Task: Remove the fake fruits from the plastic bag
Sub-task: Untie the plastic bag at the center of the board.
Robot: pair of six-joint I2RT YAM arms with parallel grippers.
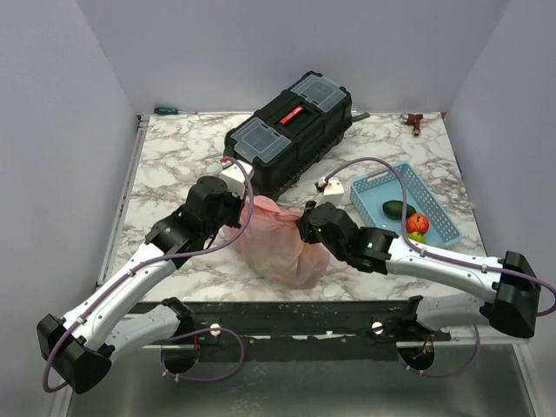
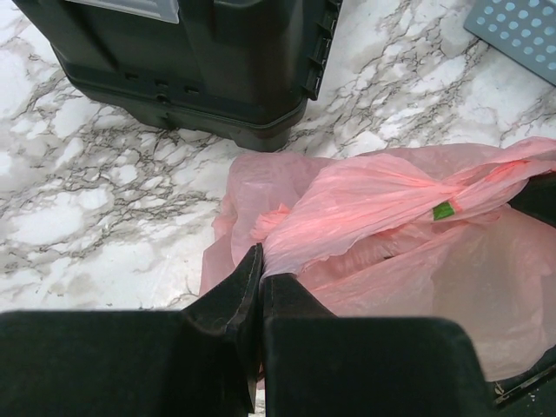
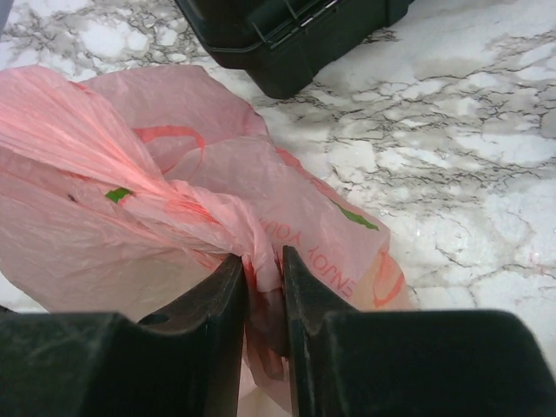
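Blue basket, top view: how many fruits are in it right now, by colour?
Dark green fruit: 1
Red fruit: 1
Yellow-green fruit: 1
Total in the blue basket: 3
Any fruit inside the pink bag is hidden.

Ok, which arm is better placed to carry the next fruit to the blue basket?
Right, probably: the blue basket is on that arm's side, near the right gripper. Both pinch the plastic bag; the left gripper is farther away.
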